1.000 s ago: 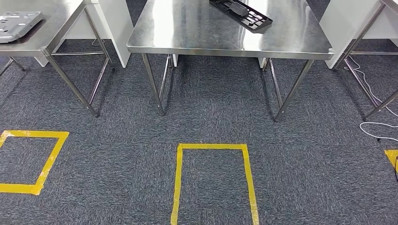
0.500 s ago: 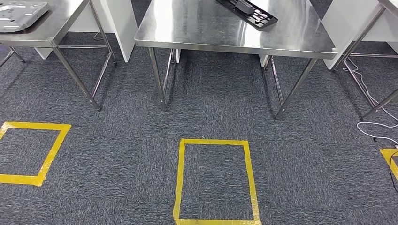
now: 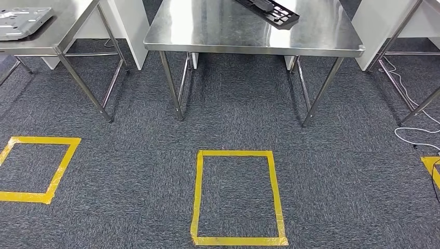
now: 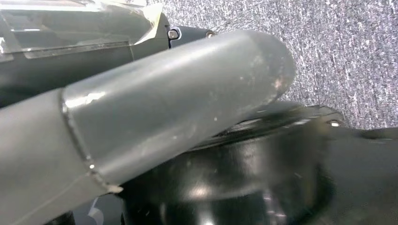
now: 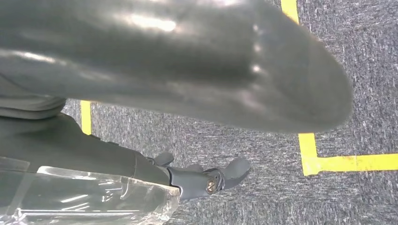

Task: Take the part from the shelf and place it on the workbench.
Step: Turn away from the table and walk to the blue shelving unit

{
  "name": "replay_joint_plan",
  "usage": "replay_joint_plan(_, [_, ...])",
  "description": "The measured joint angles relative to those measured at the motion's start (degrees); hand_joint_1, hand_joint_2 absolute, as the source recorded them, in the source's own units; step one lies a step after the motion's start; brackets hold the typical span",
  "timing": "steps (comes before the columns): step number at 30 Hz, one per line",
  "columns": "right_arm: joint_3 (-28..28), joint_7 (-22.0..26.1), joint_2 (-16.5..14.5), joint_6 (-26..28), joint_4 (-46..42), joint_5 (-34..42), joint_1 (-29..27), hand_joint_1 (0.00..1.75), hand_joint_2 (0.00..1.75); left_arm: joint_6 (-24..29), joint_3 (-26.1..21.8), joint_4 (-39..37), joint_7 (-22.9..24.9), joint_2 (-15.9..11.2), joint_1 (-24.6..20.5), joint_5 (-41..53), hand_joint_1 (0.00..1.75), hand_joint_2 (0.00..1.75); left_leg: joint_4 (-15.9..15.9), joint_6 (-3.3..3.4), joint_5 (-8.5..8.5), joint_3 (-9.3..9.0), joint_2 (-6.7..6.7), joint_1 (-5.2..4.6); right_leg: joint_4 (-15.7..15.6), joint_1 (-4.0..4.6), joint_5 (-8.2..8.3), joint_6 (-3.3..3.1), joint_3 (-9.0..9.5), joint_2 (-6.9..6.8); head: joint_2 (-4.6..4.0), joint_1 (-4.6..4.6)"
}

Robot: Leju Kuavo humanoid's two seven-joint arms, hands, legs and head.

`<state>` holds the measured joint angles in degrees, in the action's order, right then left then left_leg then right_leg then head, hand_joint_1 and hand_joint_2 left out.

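Observation:
A black, flat, slotted part lies just right of the middle of the steel workbench straight ahead, partly cut off by the picture's edge. A silver metal plate rests on a second steel table to the left. My left hand hangs over the carpet with its thick grey thumb stretched out and nothing in it. My right hand also hangs over the carpet, its dark fingers spread and holding nothing.
A yellow tape rectangle marks the carpet in front of the workbench, and another lies to the left. White cables trail on the floor at the right beside a third table's legs. White panels stand behind the tables.
The whole picture has shifted: the tables sit higher in view and the middle yellow rectangle shows in full, so the camera has moved. The parts lie as before.

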<state>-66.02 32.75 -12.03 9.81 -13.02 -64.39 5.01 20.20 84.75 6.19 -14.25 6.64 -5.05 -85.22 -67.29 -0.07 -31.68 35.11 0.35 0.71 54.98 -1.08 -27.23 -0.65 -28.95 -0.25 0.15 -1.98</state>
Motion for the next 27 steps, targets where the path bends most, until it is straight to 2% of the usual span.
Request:
replay_joint_plan(2, [0.0,0.0,-0.1,0.0,0.0,0.0,0.0,0.00,0.00,0.0,0.1,0.0,0.0,-0.1,-0.1,0.0,0.00,0.00,8.3,0.67,2.89,-4.76,-0.20,-0.12,0.1,0.24,0.10,0.21,-0.06,0.06,0.00,0.03])
replay_joint_plan(3, [0.0,0.0,-0.1,0.0,0.0,0.0,0.1,0.00,0.00,0.0,0.1,0.0,0.0,-0.1,-0.1,0.0,0.00,0.00,10.6,0.97,3.46,-5.87,-0.31,-0.23,0.2,0.40,0.22,0.42,-0.23,0.06,0.00,0.04])
replay_joint_plan(6, [0.0,0.0,-0.2,-0.3,0.0,0.0,0.2,0.00,0.00,0.1,0.1,0.0,0.1,-0.1,0.0,0.0,0.00,0.00,11.9,1.86,4.04,-5.84,-0.33,-0.36,0.3,0.68,0.59,1.36,-0.91,0.00,0.00,0.08])
replay_joint_plan(7, [0.0,0.0,-0.2,-0.5,0.0,0.0,0.2,0.00,0.00,0.1,0.1,0.0,0.1,0.0,0.0,0.0,0.00,0.00,12.2,2.34,4.43,-5.73,-0.23,-0.29,0.9,0.71,0.15,1.52,-1.33,0.04,0.00,0.09])
replay_joint_plan(8, [0.0,0.0,-0.2,-0.6,0.0,0.0,0.2,0.00,0.00,0.2,0.1,0.0,0.1,0.1,0.0,0.0,0.00,0.00,12.6,2.84,4.85,-5.57,-0.09,-0.20,2.5,0.75,-0.98,1.48,-2.19,0.08,0.00,0.14])
replay_joint_plan(9, [0.0,0.0,-0.2,-0.7,0.0,0.0,0.2,0.00,0.00,0.2,0.1,0.0,0.2,0.2,0.0,0.0,0.00,0.00,12.8,3.21,5.23,-5.35,0.05,-0.12,5.4,0.72,-2.73,1.28,-3.52,0.13,0.00,0.24])
replay_joint_plan(11, [0.0,0.0,-0.1,-0.8,0.0,0.0,0.2,0.00,0.00,0.2,0.1,0.0,0.2,0.2,0.0,0.0,0.00,0.00,12.7,3.49,5.75,-4.59,0.20,-0.26,13.6,0.46,-6.58,1.04,-6.96,0.19,0.00,0.37])
replay_joint_plan(12, [0.0,0.0,-0.1,-0.8,0.0,0.0,0.1,0.00,0.00,0.2,0.1,0.0,0.2,0.3,0.0,0.0,0.00,0.00,12.7,3.47,6.01,-4.23,0.22,-0.29,16.5,0.33,-7.65,1.28,-8.03,0.19,0.00,0.39])
replay_joint_plan(13, [0.0,0.0,0.0,-0.9,0.0,0.0,0.1,0.00,0.00,0.2,0.1,0.0,0.2,0.3,0.0,0.0,0.00,0.00,12.7,3.38,6.25,-3.91,0.22,-0.30,17.4,0.21,-7.80,1.73,-8.03,0.18,0.00,0.39])
replay_joint_plan(14, [0.0,0.0,0.0,-0.9,0.0,0.0,0.0,0.00,0.00,0.1,0.1,0.0,0.2,0.3,0.0,0.0,0.00,0.00,12.6,3.24,6.46,-3.65,0.19,-0.28,15.5,0.06,-6.96,2.34,-6.66,0.17,0.00,0.41])
replay_joint_plan(16, [0.0,0.1,0.1,-0.9,0.0,0.0,0.1,0.00,0.00,0.1,0.1,0.0,0.2,0.3,0.0,0.0,0.00,0.00,12.3,2.84,6.76,-3.21,0.14,-0.22,6.5,-0.39,-4.08,3.37,-1.48,0.15,0.00,0.41])
replay_joint_plan(17, [0.0,0.1,0.1,-1.0,0.0,0.0,0.2,0.00,0.00,0.0,0.1,0.1,0.2,0.3,0.0,0.0,0.00,0.00,12.0,2.57,6.83,-2.98,0.13,-0.30,2.6,-0.42,-2.90,3.53,0.51,0.19,0.00,0.43])
replay_joint_plan(18, [0.0,0.1,0.1,-1.0,0.0,0.0,0.2,0.00,0.00,0.0,0.1,0.1,0.2,0.3,0.0,0.0,0.00,0.00,11.7,2.30,6.90,-2.77,0.14,-0.39,0.4,-0.37,-2.24,3.41,1.55,0.24,0.00,0.40])
replay_joint_plan(20, [0.0,0.2,0.1,-1.0,0.0,0.0,0.2,0.00,0.00,0.0,0.1,0.1,0.2,0.3,0.0,0.0,0.00,0.00,11.4,1.66,7.14,-2.51,0.14,-0.50,0.0,0.02,-1.81,2.77,1.34,0.35,0.00,0.37])
replay_joint_plan(21, [0.0,0.2,0.1,-1.0,0.0,0.0,0.2,0.00,0.00,0.0,0.1,0.1,0.2,0.3,0.0,0.0,0.00,0.00,11.3,1.34,7.23,-2.38,0.12,-0.39,0.2,-0.12,-1.61,2.32,1.11,0.35,0.00,0.34])
replay_joint_plan(22, [0.0,0.2,0.1,-1.0,0.0,0.0,0.2,0.00,0.00,0.0,0.1,0.1,0.2,0.2,0.0,0.0,0.00,0.00,10.9,0.99,6.78,-2.08,0.07,-0.25,0.2,-0.25,-1.32,1.82,0.97,0.32,0.00,0.34])
replay_joint_plan(23, [-0.1,0.2,0.0,-1.0,0.0,0.0,0.2,0.00,0.00,0.0,0.1,0.1,0.2,0.2,0.0,0.0,0.00,0.00,9.7,0.67,5.56,-1.47,0.01,-0.13,0.2,-0.41,-0.97,1.25,0.79,0.28,0.00,0.31])
replay_joint_plan(24, [-0.1,0.2,0.0,-1.1,0.0,0.0,0.2,0.00,0.00,0.0,0.1,0.1,0.2,0.2,0.0,0.0,0.00,0.00,7.2,0.41,3.57,-0.42,-0.05,-0.03,0.2,-0.55,-0.60,0.72,0.56,0.22,0.00,0.27])
replay_joint_plan(26, [-0.1,0.2,0.0,-1.1,0.0,0.0,0.2,0.00,0.00,0.0,0.1,0.1,0.2,0.2,0.0,0.0,0.00,0.00,-0.5,0.03,-1.23,2.56,-0.11,0.03,0.3,-0.29,-0.03,0.15,-0.16,0.09,0.00,0.21])
replay_joint_plan(27, [-0.1,0.2,0.0,-1.1,0.0,0.0,0.2,0.00,0.00,0.0,0.1,0.1,0.2,0.2,0.0,0.0,0.00,0.00,-3.9,-0.06,-2.75,3.72,-0.11,0.03,0.3,-0.15,0.22,0.06,-0.59,0.04,0.00,0.23])
